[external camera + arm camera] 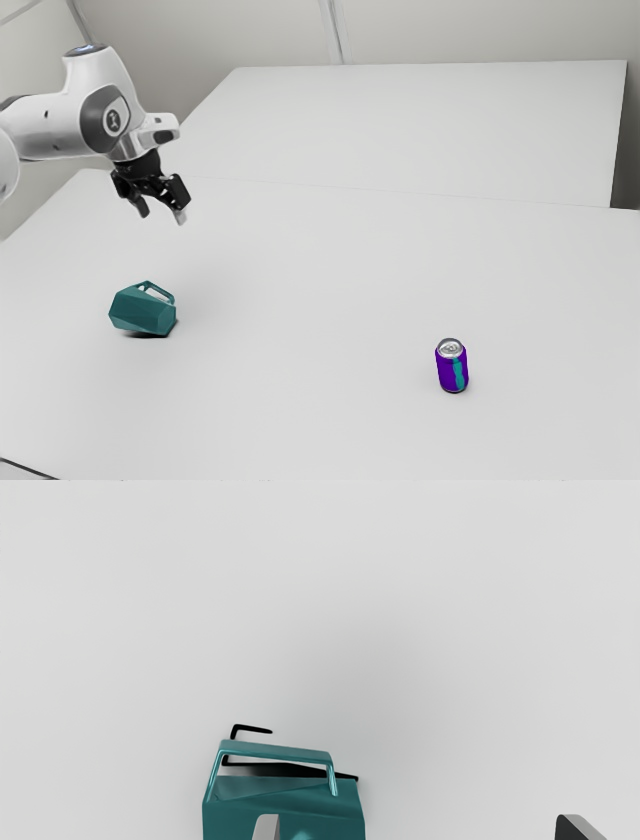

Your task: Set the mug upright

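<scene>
A teal mug (142, 311) lies on its side on the white table, its handle facing up and toward the exterior view's right. Well above the table and over the mug's far side hangs my gripper (162, 213), apart from it. In the wrist view the mug (285, 807) shows its handle and part of its faceted body, with one fingertip overlapping it in the picture. The gripper (417, 827) is open, its two tips wide apart and holding nothing.
A purple and teal can (452, 367) stands upright on the table (300, 300), far from the mug toward the exterior view's right. A raised white surface (420, 130) lies behind the table.
</scene>
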